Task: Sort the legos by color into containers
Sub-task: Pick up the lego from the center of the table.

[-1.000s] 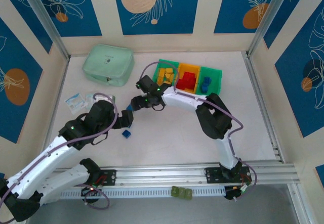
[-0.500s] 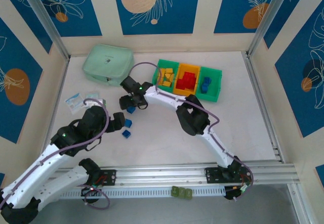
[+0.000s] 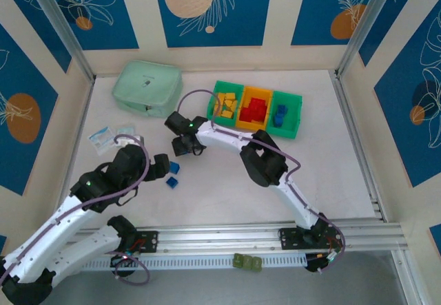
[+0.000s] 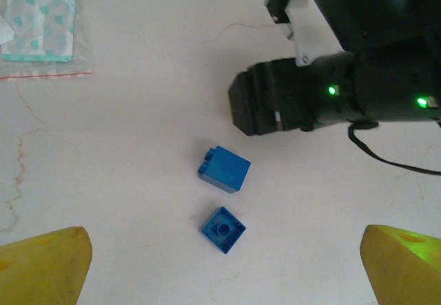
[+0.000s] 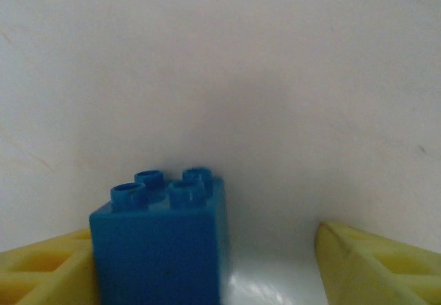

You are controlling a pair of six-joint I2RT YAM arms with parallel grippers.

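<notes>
Hanging released over the white desk (image 4: 103, 181), the left pincer (image 4: 222, 269) has its yellow fingers (image 4: 43, 264) spread wide, gripping nothing. Just ahead of it lie a tipped blue brick (image 4: 224, 170) and a second blue brick (image 4: 222, 230), near each other. The right pincer (image 3: 180, 145) is also released. A third blue brick sits between its fingers, close against one, though contact cannot be judged. Well beyond that pincer stand the bins (image 3: 288, 96), holding yellow, red and blue bricks. A packet (image 4: 38, 26) lies off to the left pincer's far left, its teal print too small to read. The desk shows faint hairline cracks, and the walls (image 3: 207, 5) are cream with blue leaf-patterned panels.
</notes>
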